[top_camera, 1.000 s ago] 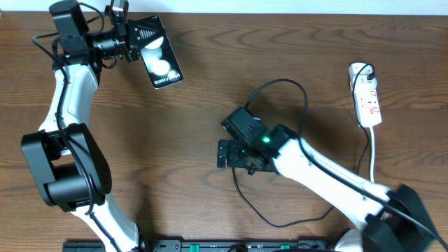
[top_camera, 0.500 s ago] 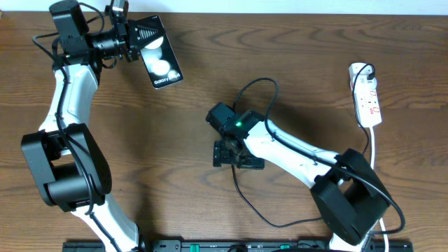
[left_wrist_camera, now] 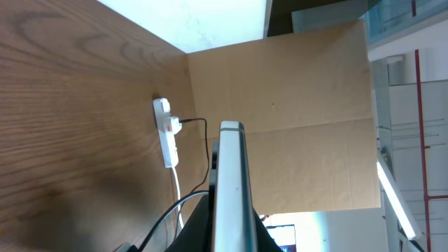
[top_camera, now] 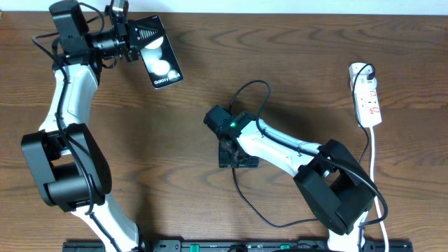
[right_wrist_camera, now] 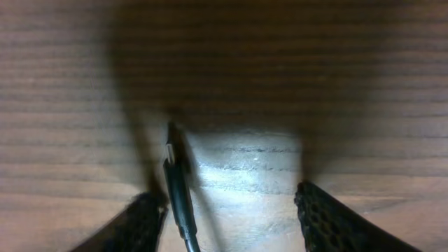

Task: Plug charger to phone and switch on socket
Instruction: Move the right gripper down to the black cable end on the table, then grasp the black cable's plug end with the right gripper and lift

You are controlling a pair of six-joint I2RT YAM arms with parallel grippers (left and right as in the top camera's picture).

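My left gripper [top_camera: 140, 36] is shut on the phone [top_camera: 160, 57], a black glossy slab held at the table's far left; in the left wrist view its silver edge [left_wrist_camera: 228, 189] runs up between the fingers. The charger cable [top_camera: 246, 91] loops across the middle of the table. My right gripper [top_camera: 236, 159] is open low over the wood, and the charger's plug tip [right_wrist_camera: 175, 185] lies between the fingers, close to the left one [right_wrist_camera: 136, 224]. The white socket [top_camera: 366, 101] lies at the far right, with the charger plugged in at its top end.
The socket's white cord [top_camera: 373, 157] runs down the right side toward the front edge. A brown cardboard wall [left_wrist_camera: 301, 119] stands past the table's end in the left wrist view. A black rail [top_camera: 231, 246] lies along the table's front edge.
My right arm has swung left and lowered over the cable's end, turning its gripper downward. The left arm and the phone have not moved.
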